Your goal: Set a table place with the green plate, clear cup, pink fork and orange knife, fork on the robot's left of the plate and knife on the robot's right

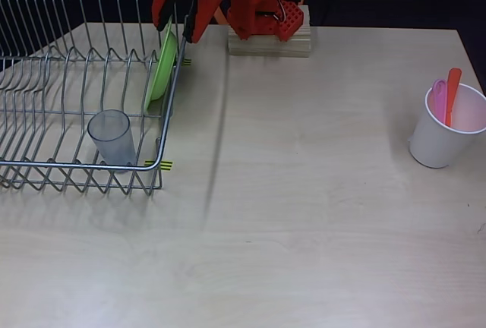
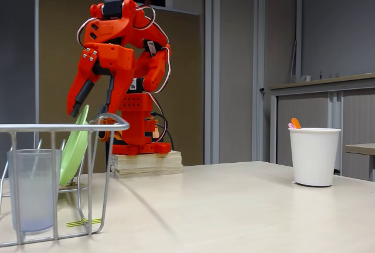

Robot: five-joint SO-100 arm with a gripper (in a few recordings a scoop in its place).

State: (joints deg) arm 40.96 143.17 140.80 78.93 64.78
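The gripper (image 1: 173,26) of the red-orange jointed arm (image 2: 120,60) is seen poised over the upper edge of the round lime-green plastic plate (image 1: 162,68), its two pointed fingers spread apart and nothing held between them. The plate is stood on edge in a slot of the silver wire dish rack (image 1: 45,85), at the rack's right-hand side in the overhead view, and is tilted slightly.

Several slips may be expected from here. The plate's thin, smooth rim offers little to bite on — a closure set off-centre could let it swivel or drop back among the wires. A lift not drawn clear of the slot could catch the rim on a wire and drag the whole light rack across the pale wood-grain bench (image 1: 304,214). The small translucent grey-tinted plastic tumbler (image 1: 112,138), standing in the rack's front corner, could be knocked if the rack is jolted.

The plate appears glossy and rigid, with a broad rim. The short pink plastic fork (image 1: 439,100) and the flat orange plastic knife (image 1: 452,94) are held upright in an opaque white cup (image 1: 444,134) — well apart from the rack, at the bench's right in the overhead view.
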